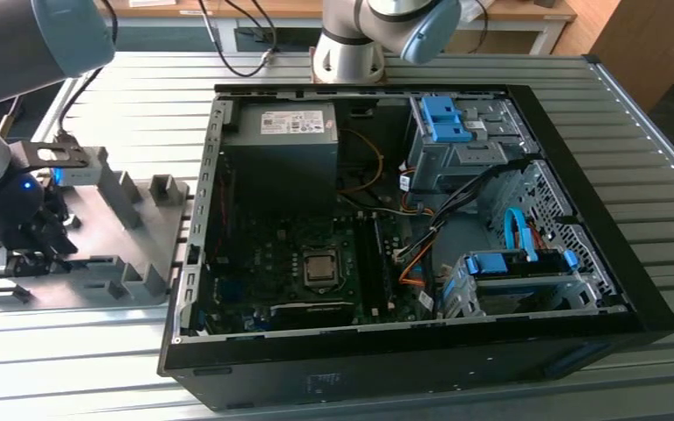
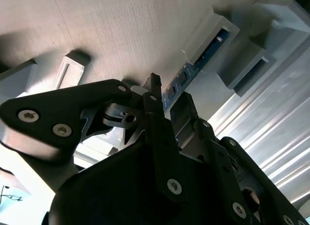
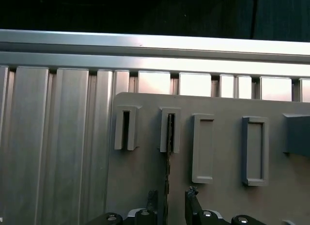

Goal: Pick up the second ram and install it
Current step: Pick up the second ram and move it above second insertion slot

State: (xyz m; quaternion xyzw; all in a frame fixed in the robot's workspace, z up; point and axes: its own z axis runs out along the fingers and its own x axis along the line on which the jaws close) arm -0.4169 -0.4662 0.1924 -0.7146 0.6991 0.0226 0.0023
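Note:
The second ram (image 3: pixel 167 162) stands on edge in a slot of a gray holder block (image 3: pixel 170 130) on the gray holder plate (image 1: pixel 103 285). In the second wrist view its blue-green edge (image 2: pixel 190 70) runs from between the fingers into the holder block (image 2: pixel 209 33). My gripper (image 3: pixel 170 200) is low over the plate and open, with one finger on each side of the stick and a small gap at each side. The exterior view puts the gripper (image 1: pixel 27 250) at the plate's left end, far from the open computer case (image 1: pixel 618 298).
Several more gray holder blocks (image 3: pixel 254 150) stand on the plate. Inside the case lie the motherboard (image 1: pixel 313 267), a power supply (image 1: pixel 284 132), drive cages and orange and blue cables (image 1: pixel 519 232). A second robot base (image 1: pixel 351 48) stands behind the case on the slatted metal table (image 1: pixel 618 105).

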